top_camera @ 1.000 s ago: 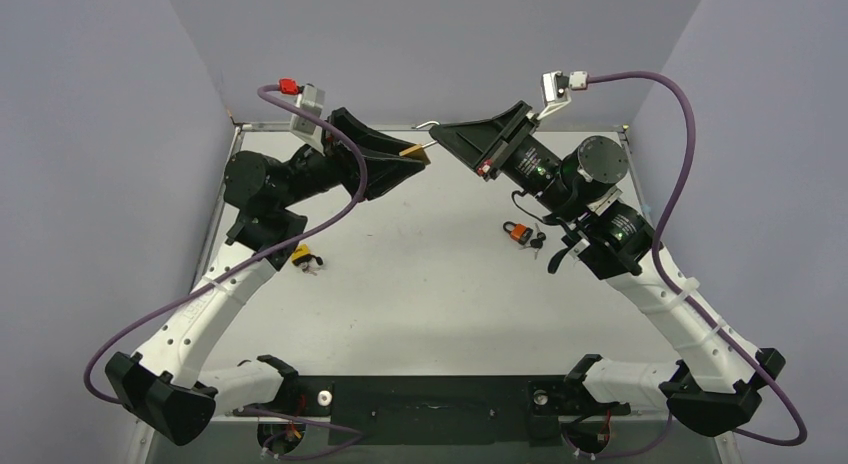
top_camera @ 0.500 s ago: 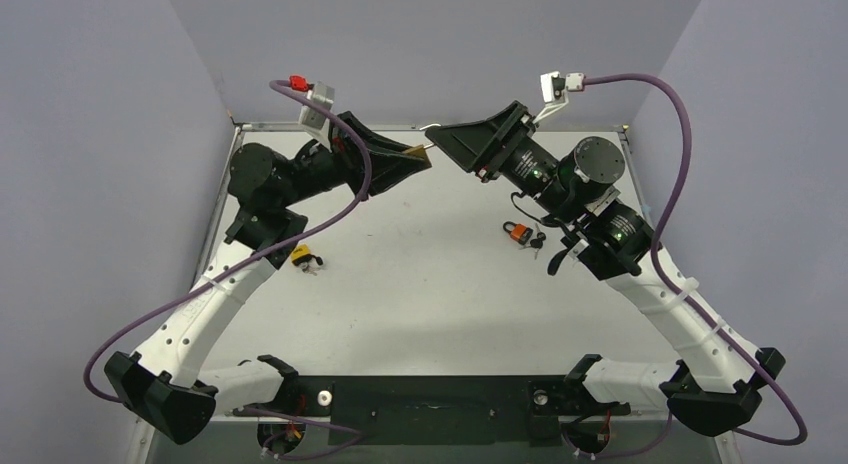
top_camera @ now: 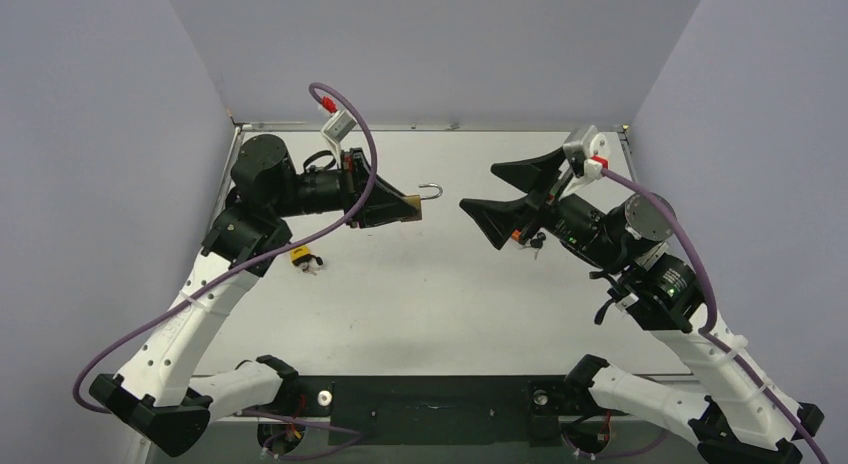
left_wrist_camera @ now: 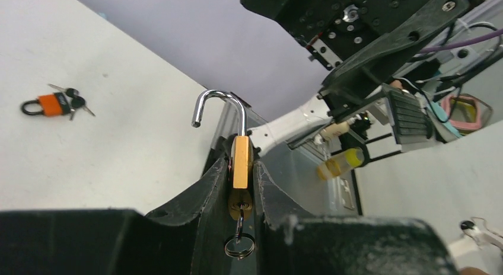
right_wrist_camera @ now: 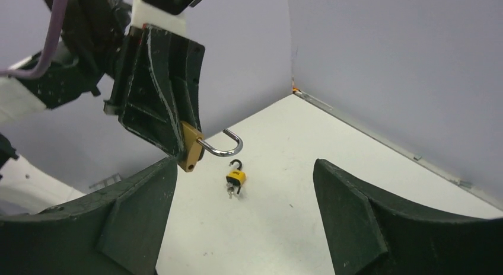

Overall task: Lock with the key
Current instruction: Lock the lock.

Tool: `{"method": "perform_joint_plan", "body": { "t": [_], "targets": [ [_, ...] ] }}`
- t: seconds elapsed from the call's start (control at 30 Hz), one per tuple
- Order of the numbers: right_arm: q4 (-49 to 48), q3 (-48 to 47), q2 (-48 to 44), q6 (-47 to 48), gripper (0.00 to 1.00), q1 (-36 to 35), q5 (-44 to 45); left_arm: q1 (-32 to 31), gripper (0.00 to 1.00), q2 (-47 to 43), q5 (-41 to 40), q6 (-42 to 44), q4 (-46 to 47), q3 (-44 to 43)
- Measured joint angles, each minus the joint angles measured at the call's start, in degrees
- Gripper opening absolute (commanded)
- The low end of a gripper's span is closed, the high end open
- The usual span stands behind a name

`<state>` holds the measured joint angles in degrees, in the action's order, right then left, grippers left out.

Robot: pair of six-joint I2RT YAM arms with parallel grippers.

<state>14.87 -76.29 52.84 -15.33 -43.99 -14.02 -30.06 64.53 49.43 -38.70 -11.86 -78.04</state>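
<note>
From above, the left fingers [top_camera: 385, 202] are pinched shut on the brass padlock [top_camera: 412, 206], up in the air over the bench [top_camera: 430, 294]. Its hook is open. The right fingers [top_camera: 485, 216] are spread wide and hold nothing. A yellow padlock [top_camera: 300, 255] lies on the bench.

In the left wrist view, a key ring [left_wrist_camera: 239, 247] hangs under the brass padlock [left_wrist_camera: 240, 162]. An orange padlock [left_wrist_camera: 50, 104] lies far off.

In the right wrist view, the wide-open right fingers [right_wrist_camera: 379, 221] face the brass padlock [right_wrist_camera: 191, 147].
</note>
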Motion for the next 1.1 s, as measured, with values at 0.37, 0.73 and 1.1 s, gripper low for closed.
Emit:
{"method": "perform_joint_plan", "body": {
  "t": [0.37,0.73,1.1],
  "targets": [
    [-5.46,3.19,1.01,11.21,0.68,0.00,-15.89,-0.24,0.00,-6.34,8.37,-13.31,2.60,3.96],
    [-6.23,0.96,5.29,11.26,0.64,-3.82,-26.16,-0.26,0.00,-8.11,11.04,-20.63,9.49,7.41],
    [-4.09,-1.09,5.29,11.23,0.47,-5.99,-27.98,-0.26,0.00,-7.43,11.10,-22.97,12.96,7.41]
  ]
}}
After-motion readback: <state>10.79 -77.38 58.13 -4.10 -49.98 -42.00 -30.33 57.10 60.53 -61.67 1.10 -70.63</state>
